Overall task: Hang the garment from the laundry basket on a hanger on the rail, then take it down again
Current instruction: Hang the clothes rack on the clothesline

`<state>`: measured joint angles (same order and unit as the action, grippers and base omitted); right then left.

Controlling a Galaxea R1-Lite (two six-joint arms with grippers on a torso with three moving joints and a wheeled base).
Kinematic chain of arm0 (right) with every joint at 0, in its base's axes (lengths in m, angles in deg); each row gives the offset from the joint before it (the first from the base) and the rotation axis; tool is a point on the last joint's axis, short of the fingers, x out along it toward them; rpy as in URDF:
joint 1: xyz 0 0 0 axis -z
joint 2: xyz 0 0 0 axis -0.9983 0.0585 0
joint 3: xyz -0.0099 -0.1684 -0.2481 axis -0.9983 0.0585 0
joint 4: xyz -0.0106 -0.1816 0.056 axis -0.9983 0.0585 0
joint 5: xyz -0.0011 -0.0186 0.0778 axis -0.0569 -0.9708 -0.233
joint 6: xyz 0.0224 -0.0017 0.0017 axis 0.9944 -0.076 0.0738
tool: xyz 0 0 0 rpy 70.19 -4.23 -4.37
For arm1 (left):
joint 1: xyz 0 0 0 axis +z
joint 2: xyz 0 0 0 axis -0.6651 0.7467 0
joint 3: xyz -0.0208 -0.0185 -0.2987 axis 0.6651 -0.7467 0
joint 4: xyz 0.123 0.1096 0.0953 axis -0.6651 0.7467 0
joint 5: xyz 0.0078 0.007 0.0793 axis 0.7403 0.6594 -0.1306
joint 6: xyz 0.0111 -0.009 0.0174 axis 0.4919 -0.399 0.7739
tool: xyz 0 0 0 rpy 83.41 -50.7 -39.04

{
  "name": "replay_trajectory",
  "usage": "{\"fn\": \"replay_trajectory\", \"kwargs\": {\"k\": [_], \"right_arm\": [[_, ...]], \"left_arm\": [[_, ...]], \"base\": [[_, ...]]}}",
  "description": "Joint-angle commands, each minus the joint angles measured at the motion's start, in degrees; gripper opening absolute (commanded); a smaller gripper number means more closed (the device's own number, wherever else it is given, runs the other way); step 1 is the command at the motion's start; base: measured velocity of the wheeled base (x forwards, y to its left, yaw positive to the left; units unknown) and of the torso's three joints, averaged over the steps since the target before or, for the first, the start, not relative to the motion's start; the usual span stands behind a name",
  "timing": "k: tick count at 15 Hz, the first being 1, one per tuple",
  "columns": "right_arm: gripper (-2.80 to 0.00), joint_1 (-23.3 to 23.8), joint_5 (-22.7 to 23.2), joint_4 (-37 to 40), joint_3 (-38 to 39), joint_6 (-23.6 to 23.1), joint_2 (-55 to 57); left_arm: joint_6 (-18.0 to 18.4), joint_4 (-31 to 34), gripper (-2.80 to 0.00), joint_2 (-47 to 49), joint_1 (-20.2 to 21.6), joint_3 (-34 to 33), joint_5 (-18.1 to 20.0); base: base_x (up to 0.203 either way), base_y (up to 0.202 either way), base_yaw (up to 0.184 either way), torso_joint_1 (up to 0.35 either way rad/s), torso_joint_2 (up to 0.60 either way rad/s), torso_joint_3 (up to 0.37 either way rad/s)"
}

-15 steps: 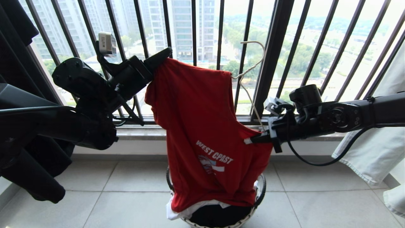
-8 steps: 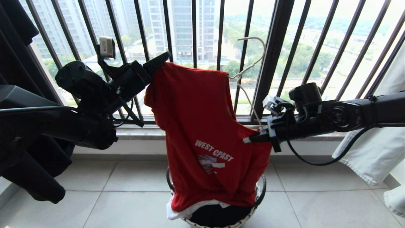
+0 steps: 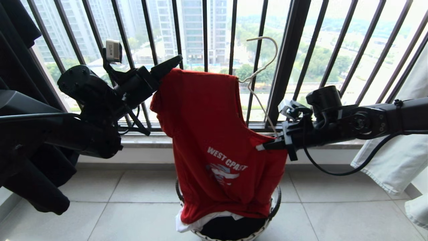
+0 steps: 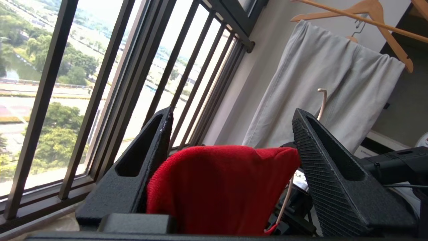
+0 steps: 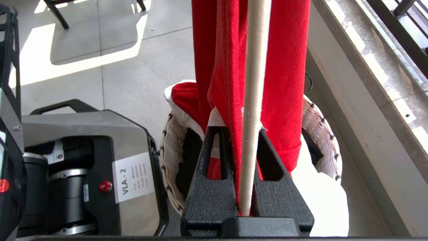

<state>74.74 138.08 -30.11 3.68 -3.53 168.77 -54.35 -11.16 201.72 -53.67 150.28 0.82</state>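
The red garment (image 3: 207, 127) with its white "WEST" print hangs over the laundry basket (image 3: 276, 201), and its hem trails into the basket. The thin off-white hanger (image 3: 264, 53) runs through it, with the hook up in front of the window bars. My left gripper (image 3: 174, 62) is at the shirt's upper left shoulder. In the left wrist view this gripper (image 4: 234, 112) is open wide, with red cloth (image 4: 217, 187) bulging between its fingers. My right gripper (image 3: 264, 146) is shut on the hanger rod (image 5: 254, 83) and a fold of red fabric (image 5: 287, 67), low on the shirt's right side.
Dark window bars (image 3: 287, 60) and a stone sill stand close behind. Pale cloth (image 3: 394, 157) hangs at the right and a black garment (image 3: 33, 187) at the left. A white garment (image 3: 187, 226) and dark cloth lie in the basket. A tan wooden hanger (image 4: 378, 13) hangs above. My base (image 5: 83, 160) is beside the basket.
My left gripper's jaws have opened off the shirt's shoulder. The hanger hook has risen slightly. The right gripper keeps its grip in much the same place.
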Motion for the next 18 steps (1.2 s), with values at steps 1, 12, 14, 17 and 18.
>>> {"fn": "replay_trajectory", "kwargs": {"k": [1, 12, 14, 17, 18], "right_arm": [[-2.80, 0.4, 0.1, 0.3, 0.2, -0.2, -0.6], [-2.80, 1.5, -1.4, 0.3, 1.2, 1.3, -2.4], [-2.80, 1.5, -1.4, 0.0, 1.0, 2.3, -2.4], [-2.80, 1.5, -1.5, -0.4, 0.8, 3.1, -2.7], [-2.80, 1.4, -2.1, -0.2, 1.0, 3.3, -3.6]], "left_arm": [[-0.3, -0.7, 0.00, -1.9, 3.6, -0.8, 0.0], [3.3, -0.7, -2.80, -1.0, 12.9, 2.2, 0.7], [1.9, -0.7, -2.80, -1.7, 12.9, 2.4, 2.1], [-4.0, -0.7, -2.80, -4.3, 12.8, 3.0, 1.8], [-9.2, -0.7, -2.80, -7.2, 12.6, 2.5, 1.9]], "base": [[0.000, 0.000, 0.000, 0.000, 0.00, 0.000], [0.000, 0.000, 0.000, 0.000, 0.00, 0.000], [0.000, 0.000, 0.000, 0.000, 0.00, 0.000], [0.000, 0.000, 0.000, 0.000, 0.00, 0.000], [0.000, 0.000, 0.000, 0.000, 0.00, 0.000]]}}
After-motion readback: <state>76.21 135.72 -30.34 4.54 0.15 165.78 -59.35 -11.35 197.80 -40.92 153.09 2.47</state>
